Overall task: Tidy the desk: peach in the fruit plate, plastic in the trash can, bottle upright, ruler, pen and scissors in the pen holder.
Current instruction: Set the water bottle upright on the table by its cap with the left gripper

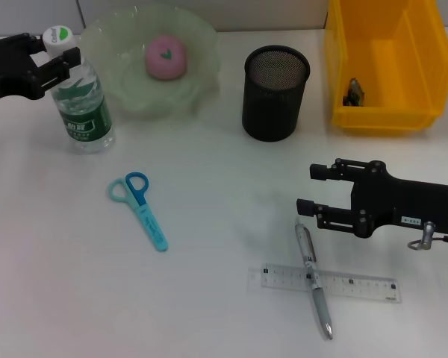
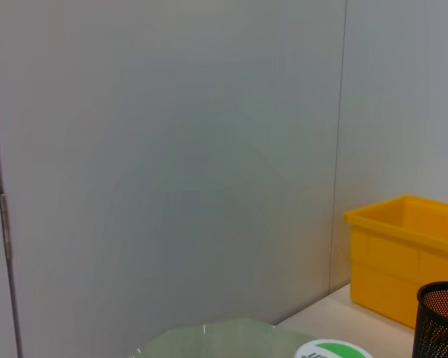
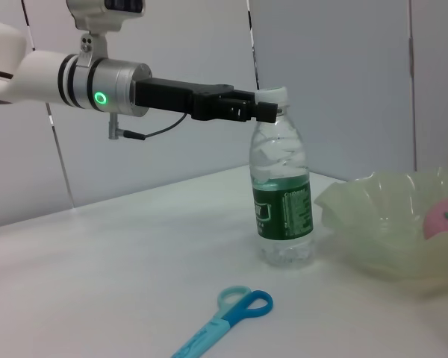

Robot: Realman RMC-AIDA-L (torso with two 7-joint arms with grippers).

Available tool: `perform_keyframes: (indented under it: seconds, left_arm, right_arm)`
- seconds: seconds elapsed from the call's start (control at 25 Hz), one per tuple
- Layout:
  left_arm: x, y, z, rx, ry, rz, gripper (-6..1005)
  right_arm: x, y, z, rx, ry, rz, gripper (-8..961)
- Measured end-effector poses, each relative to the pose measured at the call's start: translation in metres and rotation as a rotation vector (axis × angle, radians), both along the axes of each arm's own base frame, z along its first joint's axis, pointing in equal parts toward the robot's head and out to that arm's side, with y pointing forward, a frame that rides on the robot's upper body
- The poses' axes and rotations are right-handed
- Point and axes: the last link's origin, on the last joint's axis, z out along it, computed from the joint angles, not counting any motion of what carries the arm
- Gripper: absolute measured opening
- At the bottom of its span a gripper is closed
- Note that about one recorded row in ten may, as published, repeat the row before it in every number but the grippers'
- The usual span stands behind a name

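Note:
The clear bottle (image 1: 82, 104) (image 3: 282, 201) with a green label stands upright at the far left. My left gripper (image 1: 56, 56) (image 3: 246, 108) is shut on its neck just under the white cap (image 2: 332, 349). A pink peach (image 1: 166, 57) (image 3: 444, 212) lies in the pale green fruit plate (image 1: 201, 45) (image 3: 373, 231). Blue scissors (image 1: 138, 209) (image 3: 228, 321) lie flat left of centre. A silver pen (image 1: 313, 277) lies across the clear ruler (image 1: 358, 285) near the front. My right gripper (image 1: 306, 188) hovers open just behind the pen. The black mesh pen holder (image 1: 275, 93) looks empty.
A yellow bin (image 1: 384, 112) (image 2: 407, 253) stands at the back right with a small crumpled piece (image 1: 354, 92) inside. The pen holder (image 2: 440, 321) and the plate's rim (image 2: 224, 335) show low in the left wrist view. A grey partition wall closes the back.

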Motion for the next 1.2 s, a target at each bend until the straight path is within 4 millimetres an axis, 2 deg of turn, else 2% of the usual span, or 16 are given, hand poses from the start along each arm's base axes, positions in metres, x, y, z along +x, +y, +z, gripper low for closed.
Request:
perform_keyframes:
  seconds: [1.2]
  left_arm:
    - [0.0013, 0.0024, -0.0026, 0.001, 0.005, 0.004, 441]
  right_arm:
    - [0.0000, 0.0012, 0.0005, 0.001, -0.005, 0.001, 664]
